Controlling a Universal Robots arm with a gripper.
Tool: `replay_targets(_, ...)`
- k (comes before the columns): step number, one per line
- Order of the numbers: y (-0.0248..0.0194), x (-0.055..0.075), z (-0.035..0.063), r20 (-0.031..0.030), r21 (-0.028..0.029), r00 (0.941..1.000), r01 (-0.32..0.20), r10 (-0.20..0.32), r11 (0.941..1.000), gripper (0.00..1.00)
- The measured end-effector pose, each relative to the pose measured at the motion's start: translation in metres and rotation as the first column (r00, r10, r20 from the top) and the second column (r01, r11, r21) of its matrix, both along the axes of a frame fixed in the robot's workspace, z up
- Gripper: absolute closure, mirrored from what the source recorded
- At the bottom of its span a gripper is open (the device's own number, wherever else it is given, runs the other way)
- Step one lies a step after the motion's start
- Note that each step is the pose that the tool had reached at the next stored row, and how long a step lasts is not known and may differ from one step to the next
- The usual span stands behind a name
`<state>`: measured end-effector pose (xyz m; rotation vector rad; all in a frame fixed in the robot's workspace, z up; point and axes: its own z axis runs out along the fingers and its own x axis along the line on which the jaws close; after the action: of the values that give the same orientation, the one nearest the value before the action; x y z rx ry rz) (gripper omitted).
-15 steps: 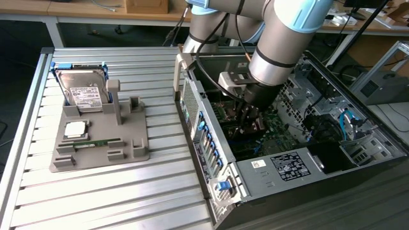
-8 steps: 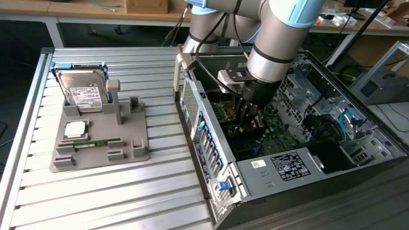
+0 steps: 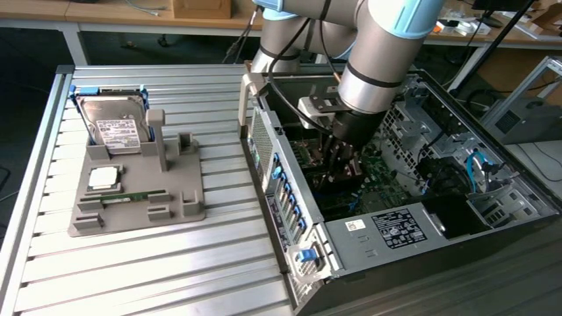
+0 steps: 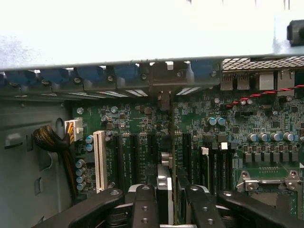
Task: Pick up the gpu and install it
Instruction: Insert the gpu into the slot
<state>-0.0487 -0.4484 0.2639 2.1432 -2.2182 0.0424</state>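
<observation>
My gripper point(image 3: 343, 168) reaches down inside the open computer case point(image 3: 386, 227), just over the green motherboard point(image 3: 378, 172). In the wrist view its black fingers point(image 4: 142, 206) are shut on the gpu point(image 4: 170, 156), a thin dark card seen edge-on. The card stands upright between the dark expansion slots point(image 4: 137, 159), and its far end reaches the rear bracket openings point(image 4: 164, 88) of the case. Whether it is seated in a slot cannot be told.
A grey fixture tray point(image 3: 189, 210) on the slatted table at the exterior view's left carries a silver hard drive point(image 3: 118, 125), a processor point(image 3: 104, 176) and a green memory stick point(image 3: 127, 196). Near the card are a white slot point(image 4: 99, 159), a cable bundle point(image 4: 50, 140) and capacitors point(image 4: 268, 137).
</observation>
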Motion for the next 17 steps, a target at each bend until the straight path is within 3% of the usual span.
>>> replay_targets(3, 0.0, -0.0003, -0.0001, 0.0, 0.006, 1.0, 0.0, 0.0, 1.0, 0.73)
replay_targets(6, 0.0, -0.0002, -0.0001, 0.0, 0.0263, 1.0, -0.001, 0.001, 0.9997, 0.73)
replay_targets(8, 0.0001, -0.0003, -0.0001, 0.0002, 0.0315, 1.0, -0.001, 0.001, 0.9995, 0.73)
replay_targets(11, 0.0, -0.0002, -0.0002, 0.0002, 0.0293, 1.0, -0.001, 0.001, 0.9996, 0.73)
replay_targets(14, 0.0, -0.0002, -0.0002, 0.0002, 0.0091, 1.0, -0.001, 0.001, 1.0, 0.73)
replay_targets(17, 0.0002, -0.0002, -0.0001, 0.0, 0.0067, 1.0, -0.001, 0.001, 1.0, 0.73)
